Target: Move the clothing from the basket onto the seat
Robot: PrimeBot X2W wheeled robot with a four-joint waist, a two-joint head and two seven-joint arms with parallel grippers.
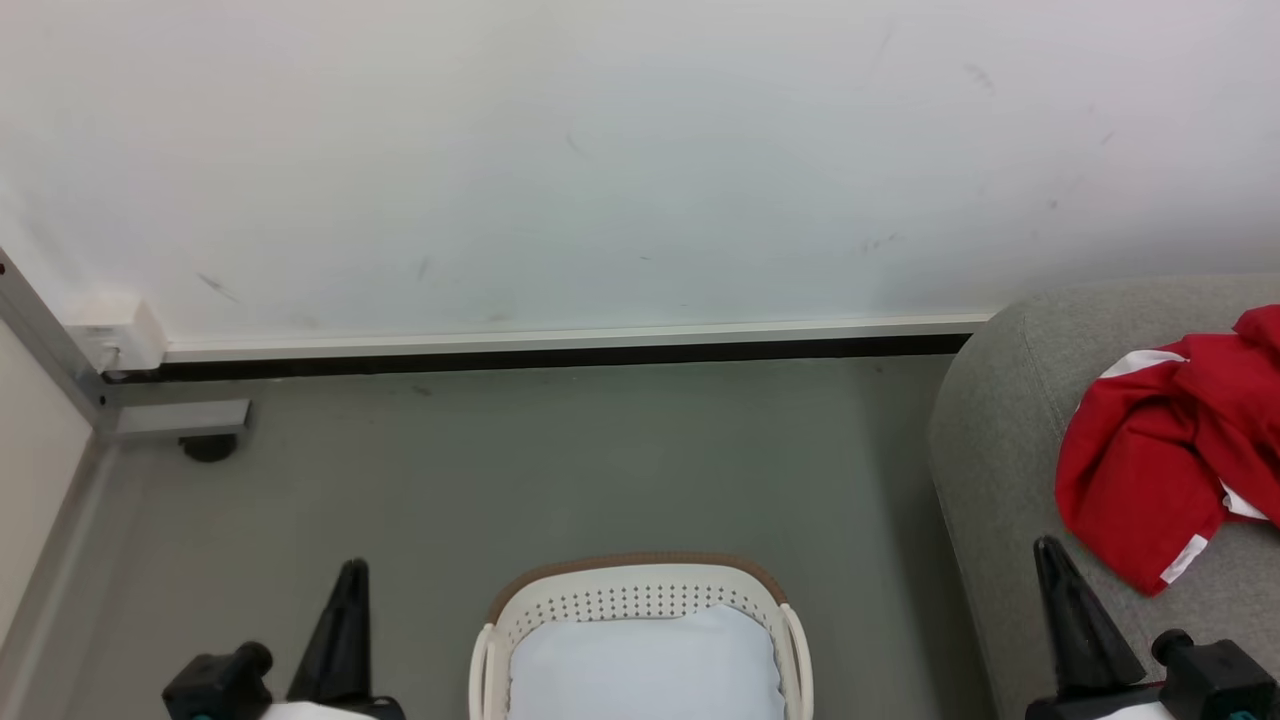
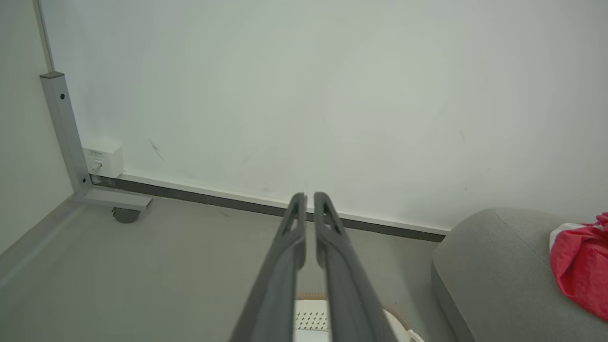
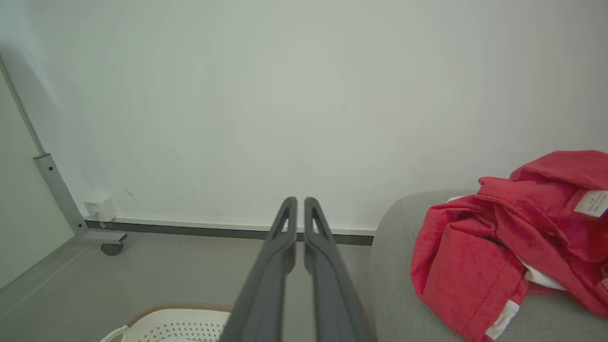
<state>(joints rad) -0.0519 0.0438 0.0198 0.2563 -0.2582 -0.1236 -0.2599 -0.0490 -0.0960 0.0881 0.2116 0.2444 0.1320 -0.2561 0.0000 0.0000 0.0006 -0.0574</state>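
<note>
Clothing (image 1: 1170, 450) lies on the seat (image 1: 1000, 450), by its left edge, just right of our right hand (image 1: 1048, 552). Our left hand (image 1: 352, 572) is farther. Both are pressed together, empty.

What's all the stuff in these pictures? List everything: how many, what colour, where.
clothing: one heap, red with white, on the sofa
sofa: one, grey, at the right
basket: one, cream-white with a brown rim, on the floor, middle
pad: one, pale bluish-white, inside the basket
frame: one, grey metal, left corner
caster: one, dark, under the frame
socket box: one, white, low on the wall by the frame
wall: one, white, behind
floor: grey
left gripper: one, dark, shut, holding nothing, left of the basket
right gripper: one, dark, shut, holding nothing, by the sofa
</note>
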